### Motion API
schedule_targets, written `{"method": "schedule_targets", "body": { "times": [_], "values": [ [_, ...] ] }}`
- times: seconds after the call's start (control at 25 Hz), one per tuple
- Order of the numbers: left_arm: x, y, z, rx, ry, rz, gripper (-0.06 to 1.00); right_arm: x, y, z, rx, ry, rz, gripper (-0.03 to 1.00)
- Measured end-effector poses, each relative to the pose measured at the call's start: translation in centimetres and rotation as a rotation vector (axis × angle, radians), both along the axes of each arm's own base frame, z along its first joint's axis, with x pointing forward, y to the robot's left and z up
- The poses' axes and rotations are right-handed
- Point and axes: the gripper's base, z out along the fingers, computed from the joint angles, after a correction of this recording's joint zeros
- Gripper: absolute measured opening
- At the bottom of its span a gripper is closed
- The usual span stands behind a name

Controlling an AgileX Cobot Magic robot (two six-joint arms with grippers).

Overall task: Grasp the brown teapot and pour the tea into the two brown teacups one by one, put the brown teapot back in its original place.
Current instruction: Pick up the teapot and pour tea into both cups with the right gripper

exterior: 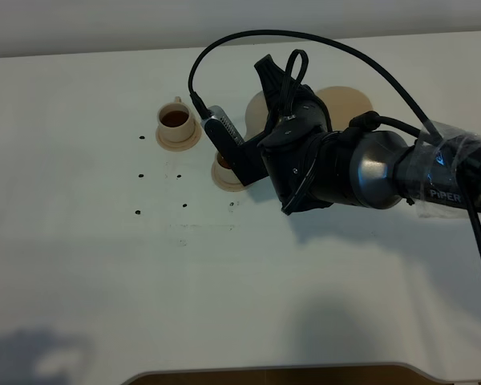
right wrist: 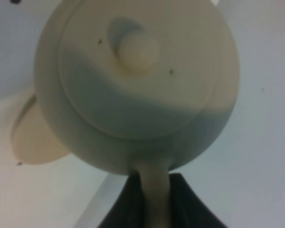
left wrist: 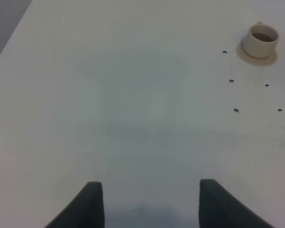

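My right gripper reaches across the middle and is shut on the loop handle of the brown teapot, holding it above the table. In the right wrist view the teapot fills the frame, lid knob up, with its handle between the fingers. One brown teacup holds dark tea on its saucer. The second teacup is mostly hidden behind my wrist. The wide round saucer lies bare behind my arm. My left gripper is open and empty over bare table.
Small black marks dot the white table in front of the cups. The table's far edge runs behind the cups. A black cable loops above my right wrist. The left cup also shows in the left wrist view.
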Motion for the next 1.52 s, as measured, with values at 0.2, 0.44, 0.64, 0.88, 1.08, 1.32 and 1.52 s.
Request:
{"method": "schedule_targets", "body": {
  "times": [0.2, 0.44, 0.64, 0.88, 1.08, 1.32, 1.52],
  "values": [
    [0.0, 0.0, 0.0, 0.001, 0.0, -0.001, 0.49, 0.02, 0.1, 0.01, -0.033, 0.004, 0.036, 0.11],
    [0.0, 0.0, 0.0, 0.001, 0.0, -0.001, 0.49, 0.16, 0.29, 0.17, -0.09, -0.009, 0.097, 0.11],
    [0.0, 0.0, 0.0, 0.001, 0.0, 0.0, 0.49, 0.24, 0.4, 0.29, -0.107, -0.023, 0.121, 0.11],
    [0.0, 0.0, 0.0, 0.001, 0.0, 0.0, 0.49, 0.35, 0.48, 0.46, -0.129, -0.042, 0.142, 0.11],
    [0.0, 0.0, 0.0, 0.001, 0.0, 0.0, 0.49, 0.44, 0.55, 0.6, -0.149, -0.058, 0.161, 0.11],
    [0.0, 0.0, 0.0, 0.001, 0.0, 0.0, 0.49, 0.53, 0.65, 0.76, -0.17, -0.077, 0.184, 0.11],
    [0.0, 0.0, 0.0, 0.001, 0.0, 0.0, 0.49, 0.54, 0.66, 0.78, -0.171, -0.079, 0.187, 0.11]
  ]
}}
